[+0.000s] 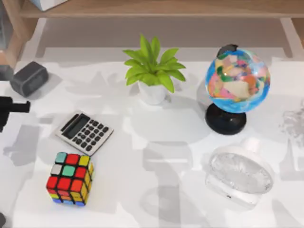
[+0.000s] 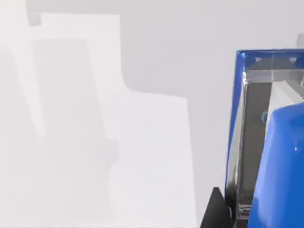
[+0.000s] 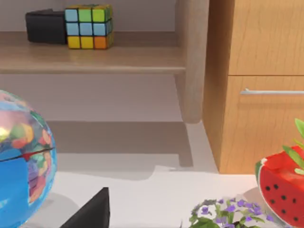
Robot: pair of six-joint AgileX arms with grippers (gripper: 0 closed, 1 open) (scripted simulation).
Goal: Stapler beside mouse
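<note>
Reaching in at the far left edge of the top view, the left arm [image 1: 12, 108] was nearest the stapler [image 2: 275, 156], which filled the right of its wrist view, long axis upright; grip unclear.

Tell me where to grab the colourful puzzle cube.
Probably best to grip two opposite flat side faces of the colourful plastic puzzle cube, coming straight down from above. It sits flat, slightly turned in the top view, so rotate the grip to match its faces.
</note>
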